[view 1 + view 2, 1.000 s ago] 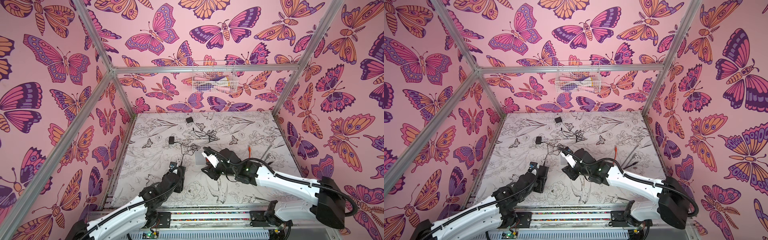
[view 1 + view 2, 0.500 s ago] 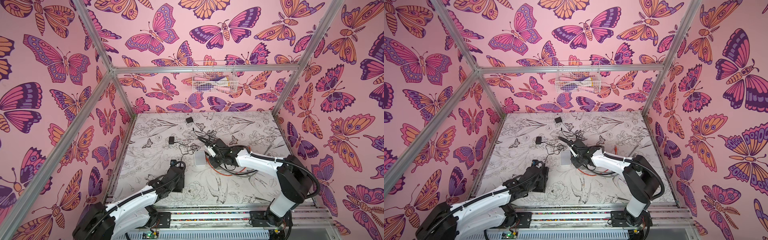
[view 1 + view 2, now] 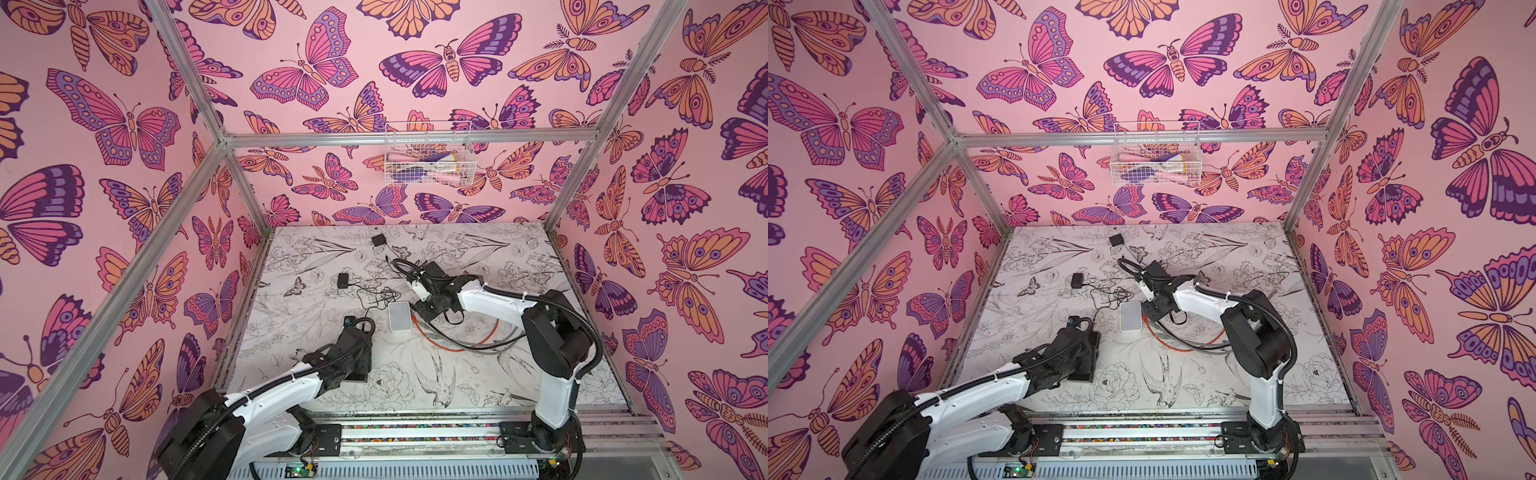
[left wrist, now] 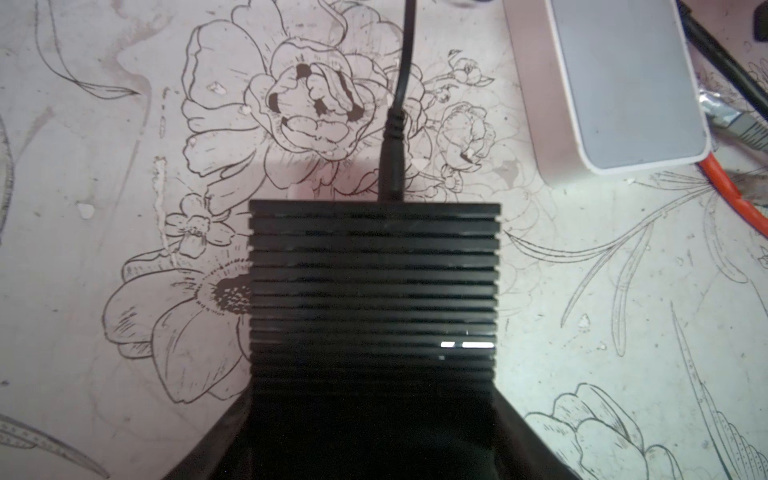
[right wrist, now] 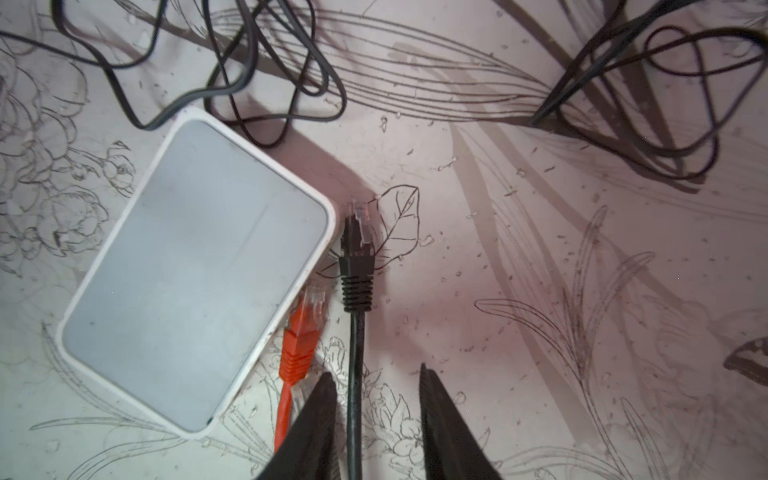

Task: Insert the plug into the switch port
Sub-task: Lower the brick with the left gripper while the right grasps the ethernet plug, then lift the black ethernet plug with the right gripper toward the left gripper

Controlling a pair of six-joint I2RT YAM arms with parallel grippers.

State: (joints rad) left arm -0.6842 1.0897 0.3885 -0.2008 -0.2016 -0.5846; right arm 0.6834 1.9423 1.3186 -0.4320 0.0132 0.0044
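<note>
The switch (image 5: 195, 270), a white box with a grey top, lies flat mid-table (image 3: 399, 316) (image 3: 1130, 316). A black network plug (image 5: 357, 241) lies on the mat beside its corner, outside any port. My right gripper (image 5: 375, 370) (image 3: 423, 311) stands open astride that plug's black cable (image 5: 354, 374), just behind the plug. An orange plug (image 5: 305, 316) points at the switch's side; whether it is seated I cannot tell. My left gripper (image 4: 374, 386) (image 3: 358, 360) is shut on a black ribbed box (image 4: 374, 282) resting on the mat, with a black lead (image 4: 397, 124) entering its far end.
Thin black wires (image 3: 378, 295) tangle behind the switch and run to two small black adapters (image 3: 343, 279) (image 3: 378, 240). An orange cable (image 3: 457, 348) loops on the mat under the right arm. A wire basket (image 3: 428, 153) hangs on the back wall.
The right arm has folded up at the elbow. Its gripper has shifted from the switch's near side to its right side, and the jaws have narrowed. The left arm has moved too.
</note>
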